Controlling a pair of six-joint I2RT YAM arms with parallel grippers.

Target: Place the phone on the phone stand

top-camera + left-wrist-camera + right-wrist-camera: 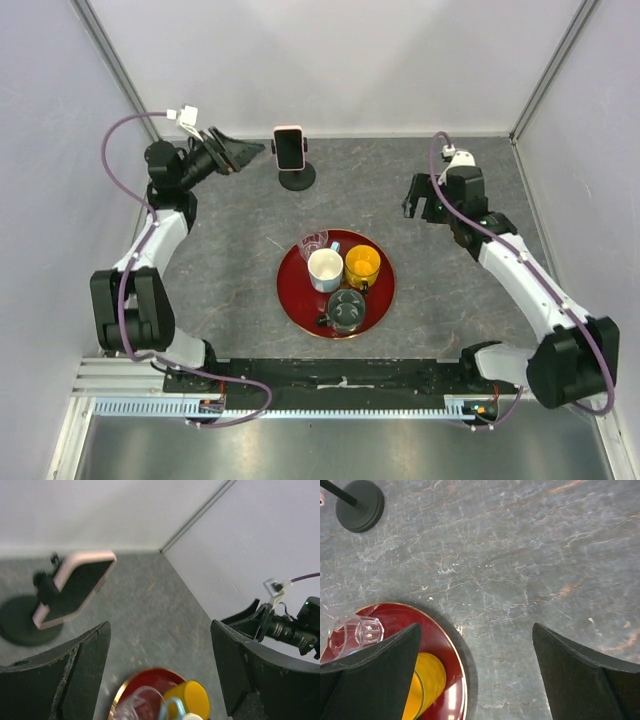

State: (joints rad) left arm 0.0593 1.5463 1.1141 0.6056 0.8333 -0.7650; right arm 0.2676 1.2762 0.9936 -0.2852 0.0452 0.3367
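Observation:
The phone (289, 147), black screen with a pale pink case edge, sits tilted on the black phone stand (297, 178) at the back of the table. In the left wrist view the phone (74, 587) rests on the stand's bracket above the round base (20, 621). My left gripper (240, 152) is open and empty, a short way left of the phone. My right gripper (418, 205) is open and empty at the right, far from the stand. The right wrist view shows only the stand's base (360, 505).
A red round tray (292, 296) in the middle holds a clear glass (313, 241), a white mug (325, 269), a yellow cup (362, 265) and a dark glass jar (346, 310). Grey walls close in the back and both sides.

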